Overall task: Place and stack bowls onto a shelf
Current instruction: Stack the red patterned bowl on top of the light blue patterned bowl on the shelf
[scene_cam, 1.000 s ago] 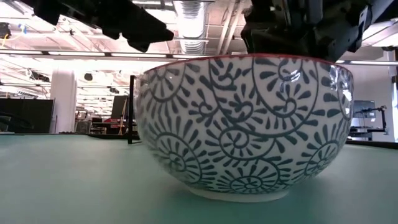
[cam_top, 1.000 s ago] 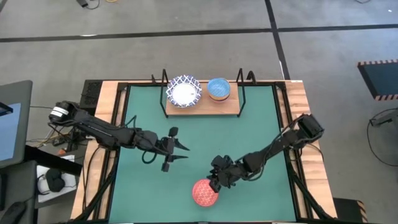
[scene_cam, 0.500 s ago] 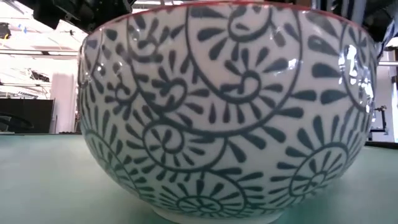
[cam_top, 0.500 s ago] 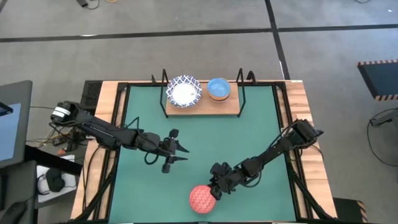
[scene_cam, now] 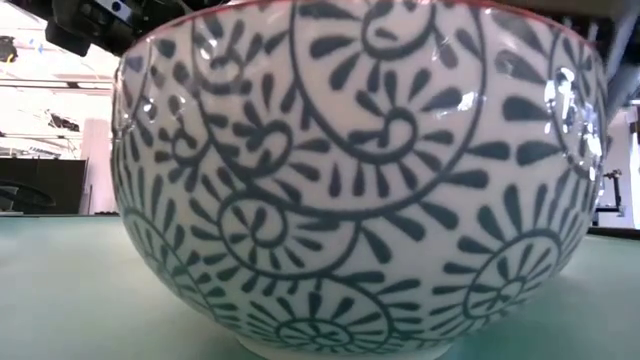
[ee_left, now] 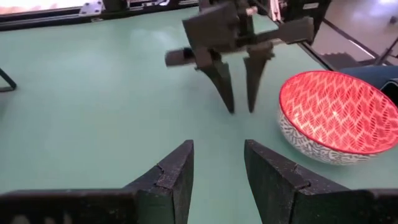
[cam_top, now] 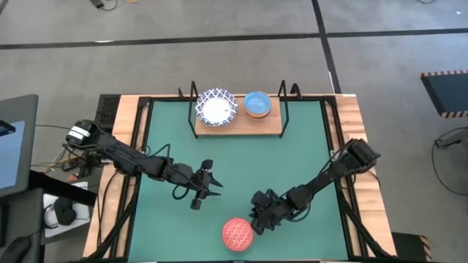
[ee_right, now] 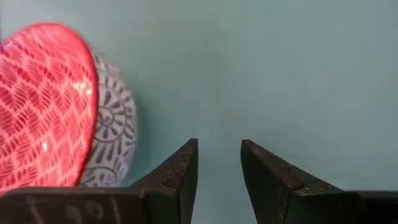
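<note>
The red bowl (cam_top: 237, 234) sits on the green mat (cam_top: 292, 146) near the front edge; the right gripper (cam_top: 257, 221) hovers just beside it, fingers narrowly parted and empty; the left gripper (cam_top: 213, 184) waits mid-table, likewise part open, holding nothing; two bowls, apparently white-and-blue (cam_top: 217, 107) and light blue (cam_top: 257, 104), rest on the shelf (cam_top: 238, 128).

Red bowl (cam_top: 237, 234) sits upright on the mat's near edge; 2 bowls, white-blue (cam_top: 216, 107) and light blue (cam_top: 257, 104), rest on the shelf (cam_top: 238, 126).

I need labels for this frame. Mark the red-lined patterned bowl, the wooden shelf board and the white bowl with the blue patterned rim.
red-lined patterned bowl (cam_top: 237, 234): high view, middle of its red inside.
wooden shelf board (cam_top: 241, 126): high view, bare wood at the front edge.
white bowl with the blue patterned rim (cam_top: 217, 109): high view, its white centre.
</note>
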